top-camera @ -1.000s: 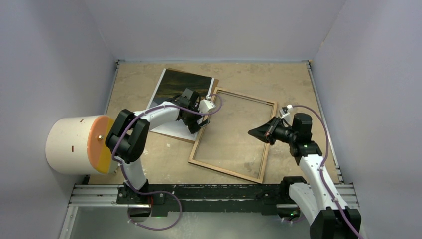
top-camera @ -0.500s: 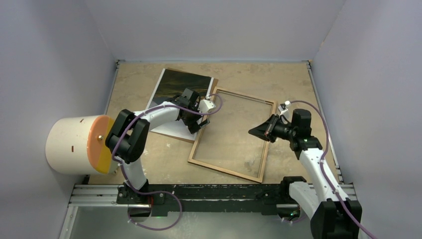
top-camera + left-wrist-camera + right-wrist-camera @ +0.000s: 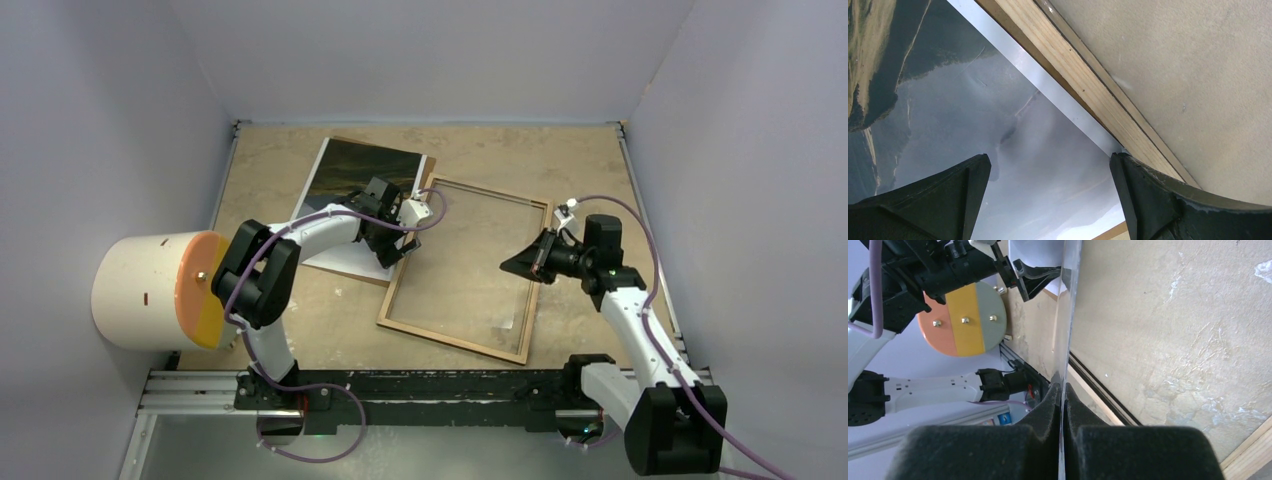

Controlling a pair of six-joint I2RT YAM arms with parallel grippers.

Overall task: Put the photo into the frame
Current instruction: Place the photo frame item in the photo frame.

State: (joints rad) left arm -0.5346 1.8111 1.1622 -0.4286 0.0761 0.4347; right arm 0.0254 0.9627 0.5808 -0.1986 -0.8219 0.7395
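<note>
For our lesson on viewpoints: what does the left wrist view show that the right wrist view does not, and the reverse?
Only left wrist: the dark mountains on the photo. Only right wrist: the right hand shut on a clear sheet seen edge-on, and a disc of orange, yellow and grey. Both: the open left hand, the wood rail of the frame and the table.
</note>
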